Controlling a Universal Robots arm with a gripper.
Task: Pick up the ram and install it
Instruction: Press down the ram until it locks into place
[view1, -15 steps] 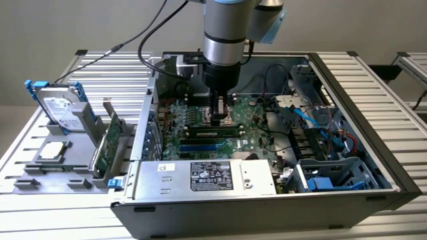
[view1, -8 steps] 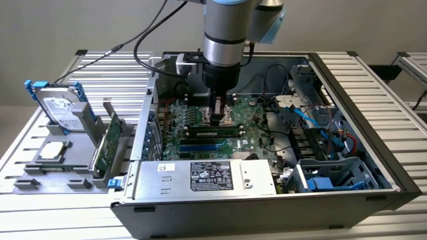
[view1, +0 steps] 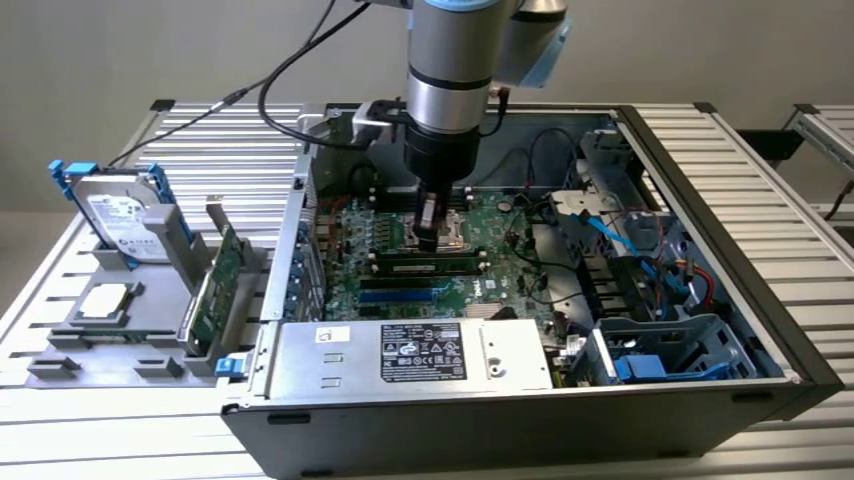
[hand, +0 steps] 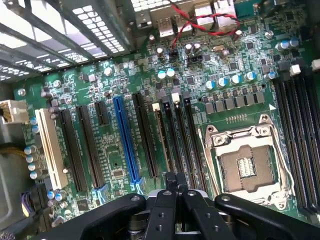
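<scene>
The ram (view1: 429, 266), a narrow green stick with black chips, stands on edge in a memory slot on the motherboard (view1: 350, 285), beside the CPU socket (view1: 447, 235). My gripper (view1: 427, 238) hangs straight down inside the open case, its tip just over the ram's far side. Its fingers are shut together and I see nothing between them. In the wrist view the gripper (hand: 172, 179) points at the row of long black slots (hand: 186, 145). One of them holds a thin brownish edge that may be the ram (hand: 161, 142). I cannot tell whether the fingertips touch it.
The black computer case (view1: 747, 300) lies open on a slatted table. A power supply (view1: 414, 355) fills its near side, and a blue drive cage (view1: 667, 355) and cables (view1: 601, 225) sit at the exterior view's right. A hard drive (view1: 114, 215), a larger green card (view1: 214, 290) and a CPU (view1: 107, 300) rest on a grey holder outside.
</scene>
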